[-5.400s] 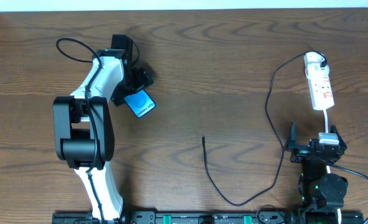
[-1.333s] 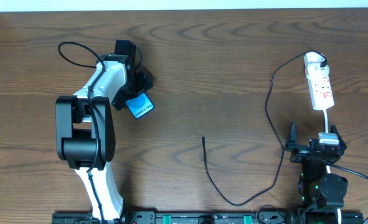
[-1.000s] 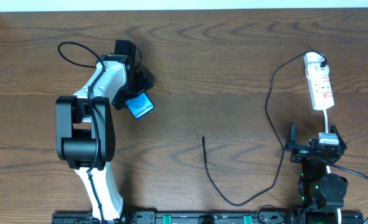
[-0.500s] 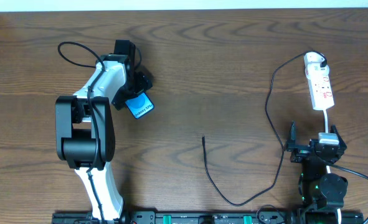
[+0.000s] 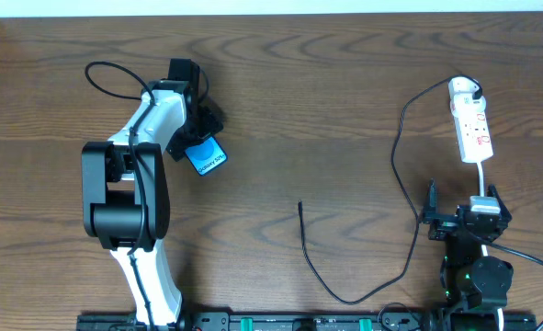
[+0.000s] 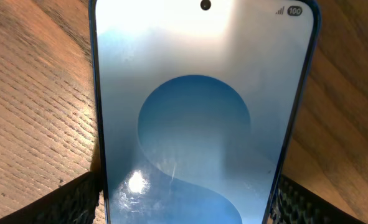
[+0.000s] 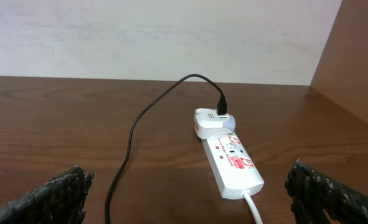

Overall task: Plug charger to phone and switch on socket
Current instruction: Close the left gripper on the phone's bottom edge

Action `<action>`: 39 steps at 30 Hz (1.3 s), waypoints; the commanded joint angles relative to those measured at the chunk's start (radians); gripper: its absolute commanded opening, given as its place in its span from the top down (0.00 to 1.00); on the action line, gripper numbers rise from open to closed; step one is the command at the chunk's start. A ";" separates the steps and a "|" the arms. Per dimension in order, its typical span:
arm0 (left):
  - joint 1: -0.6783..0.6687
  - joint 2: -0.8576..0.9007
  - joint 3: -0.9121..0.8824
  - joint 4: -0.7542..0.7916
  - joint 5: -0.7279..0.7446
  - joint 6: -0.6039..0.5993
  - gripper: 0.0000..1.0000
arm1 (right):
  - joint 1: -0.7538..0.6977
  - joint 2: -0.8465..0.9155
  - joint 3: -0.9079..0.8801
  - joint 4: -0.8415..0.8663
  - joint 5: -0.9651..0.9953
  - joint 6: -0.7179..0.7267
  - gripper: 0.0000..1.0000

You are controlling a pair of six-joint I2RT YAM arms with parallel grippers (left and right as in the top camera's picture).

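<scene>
Since a few seconds back, we are seeing the left gripper [image 5: 200, 129] sitting slightly lower over the phone [image 5: 207, 158]. The charger [image 5: 305, 248] tip is lying mid-table, well apart, with bare wood around it.

Left wrist: fingers [image 6: 71, 200] are flanking the phone's edges, likely to steady it; we cannot tell whether they are gripping.

Right wrist: the right gripper [image 7: 193, 196] is hanging wide open, facing the socket [image 7: 233, 163] across clear table.

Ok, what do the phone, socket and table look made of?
The phone: glossy glass front, judging by glare spots. The socket: smooth white moulded plastic, probably. The table: matte brown wood or wood-look laminate, with visible grain.
</scene>
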 commanded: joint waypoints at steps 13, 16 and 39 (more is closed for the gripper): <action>0.002 0.014 -0.026 0.005 0.028 -0.001 0.21 | 0.003 -0.005 -0.001 -0.003 0.001 -0.013 0.01; 0.002 0.014 -0.026 0.005 0.028 -0.001 0.21 | 0.003 -0.005 -0.001 -0.003 0.001 -0.013 0.01; 0.002 0.014 -0.026 0.004 0.028 -0.001 0.54 | 0.003 -0.005 -0.001 -0.003 0.001 -0.013 0.01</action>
